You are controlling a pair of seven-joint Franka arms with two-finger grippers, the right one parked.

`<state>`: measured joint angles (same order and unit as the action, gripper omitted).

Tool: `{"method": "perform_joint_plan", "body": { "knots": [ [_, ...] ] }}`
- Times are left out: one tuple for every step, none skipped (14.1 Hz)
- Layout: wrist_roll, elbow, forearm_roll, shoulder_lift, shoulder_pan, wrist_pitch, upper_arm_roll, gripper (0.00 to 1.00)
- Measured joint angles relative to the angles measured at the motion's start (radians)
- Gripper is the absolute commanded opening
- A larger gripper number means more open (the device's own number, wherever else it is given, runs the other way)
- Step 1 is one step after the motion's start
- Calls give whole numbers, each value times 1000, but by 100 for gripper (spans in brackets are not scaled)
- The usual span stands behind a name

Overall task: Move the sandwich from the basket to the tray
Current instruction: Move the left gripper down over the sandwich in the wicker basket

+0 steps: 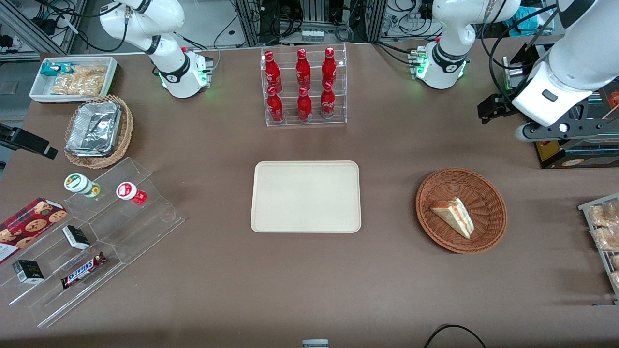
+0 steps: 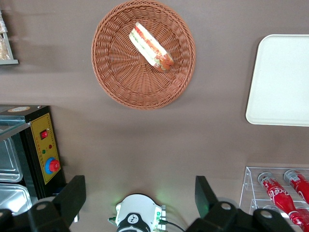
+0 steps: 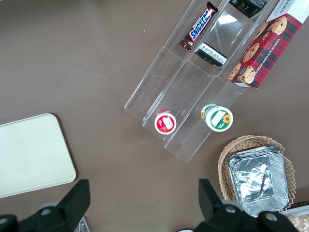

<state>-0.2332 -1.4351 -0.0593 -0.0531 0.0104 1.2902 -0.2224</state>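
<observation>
The sandwich (image 1: 454, 216) (image 2: 150, 46), a white-bread wedge with red-orange and green filling, lies in the round reddish-brown wicker basket (image 1: 449, 186) (image 2: 120, 72). The flat cream tray (image 1: 305, 195) (image 2: 282, 79) sits bare at the table's middle, beside the basket toward the parked arm's end. My left gripper (image 1: 493, 108) (image 2: 140, 193) hangs high above the table, farther from the front camera than the basket and well apart from it. It is open, its two black fingers (image 2: 72, 193) spread wide with nothing between them.
A clear rack of red bottles (image 1: 303, 87) (image 2: 282, 188) stands farther back than the tray. A black control box (image 1: 570, 145) (image 2: 41, 150) and a rack of bagged pastries (image 1: 604, 227) sit at the working arm's end. Foil trays (image 1: 94, 128) and a snack stand (image 1: 92, 227) lie toward the parked arm's end.
</observation>
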Motion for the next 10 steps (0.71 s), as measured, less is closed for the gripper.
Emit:
{"method": "perform_joint_plan", "body": {
  "knots": [
    [0,0,0,0,-1,0,0,100],
    [0,0,0,0,-1,0,0,100],
    [0,0,0,-1,-1,1,0,100],
    [0,-1,0,-2,-1,1,0,100],
    [0,-2,0,-6,-1,1,0,100],
    [0,-4,0,-12,-2,1,0,100],
    [0,-7,0,-22,-3,1,1,100],
    [0,-12,0,-38,-5,2,2,100],
    [0,-18,0,-62,-7,4,5,100],
    [0,-24,0,-94,-12,9,7,100]
  ]
}}
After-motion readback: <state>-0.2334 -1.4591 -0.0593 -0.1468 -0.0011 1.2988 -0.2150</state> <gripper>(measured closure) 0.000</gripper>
